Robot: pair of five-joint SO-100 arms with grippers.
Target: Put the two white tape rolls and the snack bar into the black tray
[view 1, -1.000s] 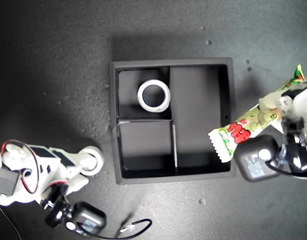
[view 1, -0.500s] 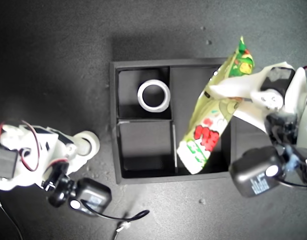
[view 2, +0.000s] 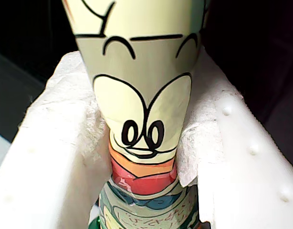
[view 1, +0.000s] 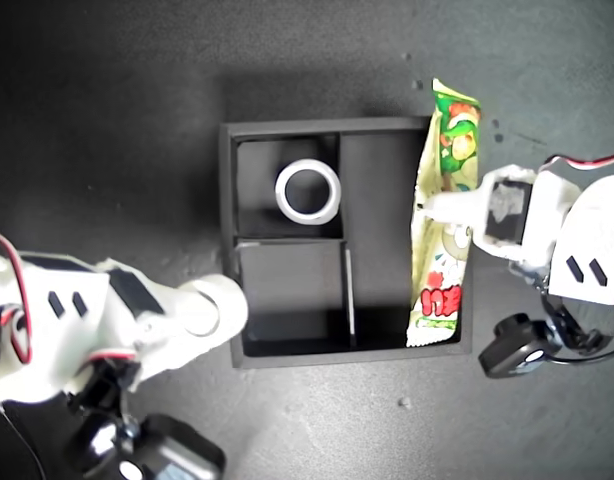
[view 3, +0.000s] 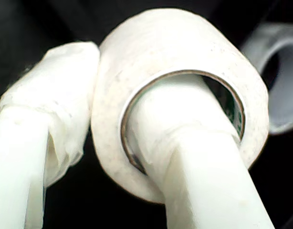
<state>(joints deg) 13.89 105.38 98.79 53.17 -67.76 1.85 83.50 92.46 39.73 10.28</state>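
My first gripper [view 1: 434, 207] has its fingers [view 2: 56, 162] clamped on the snack bar [view 1: 443, 215], squeezing its middle. In the exterior view the bar runs along the black tray [view 1: 345, 350]'s right wall, its lower end down in the long right compartment while its upper end pokes out past the tray's far rim. That overhang is the risk: if I let go now, I judge the packet could stay propped on the rim or tip outward onto the table [view 1: 107, 120] rather than lie flat, since it looks about as long as the compartment.

My second gripper [view 1: 202, 312] carries the tape roll with the brownish core [view 3: 180, 100], one finger threaded through its hole and the other pressed against its outside. It hangs just at the tray's left wall in the exterior view, near the lower left compartment. The roll could cling to the inner finger on release, or clip the wall. The larger tape roll [view 1: 308, 191] already sits in the upper left compartment.
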